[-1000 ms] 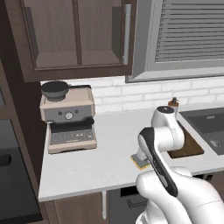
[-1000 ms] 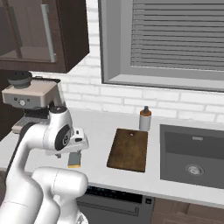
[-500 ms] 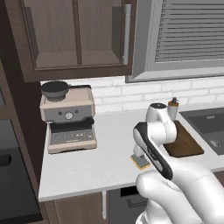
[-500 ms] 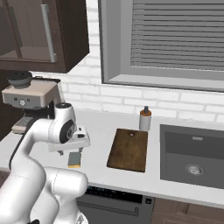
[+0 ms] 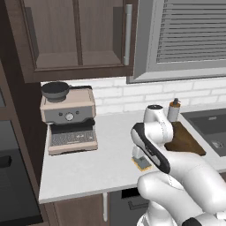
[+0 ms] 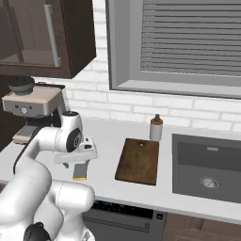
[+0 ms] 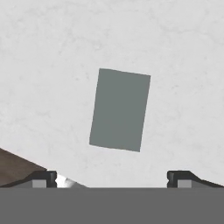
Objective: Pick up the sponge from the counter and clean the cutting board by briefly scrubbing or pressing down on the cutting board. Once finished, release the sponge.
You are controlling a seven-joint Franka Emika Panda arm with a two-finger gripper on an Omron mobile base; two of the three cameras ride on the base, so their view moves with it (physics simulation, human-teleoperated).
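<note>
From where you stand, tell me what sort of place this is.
A home kitchen, rendered in simulation. An espresso machine stands on a pale stone counter beside a dark sink basin, with brown wall cabinets and a white brick backsplash behind.

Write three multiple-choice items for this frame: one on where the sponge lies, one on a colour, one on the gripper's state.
1. Where is the sponge?
A. on the counter, left of the cutting board
B. on the cutting board
C. in the sink

2. What colour is the sponge's top in the hand view?
A. red
B. grey-green
C. white

3. How is the gripper?
A. shut on the sponge
B. open above the sponge
C. shut, empty

Key: 1 A, bare counter surrounds it; 2 B, the hand view shows its top; 3 B, fingertips stand wide apart, nothing between.
</note>
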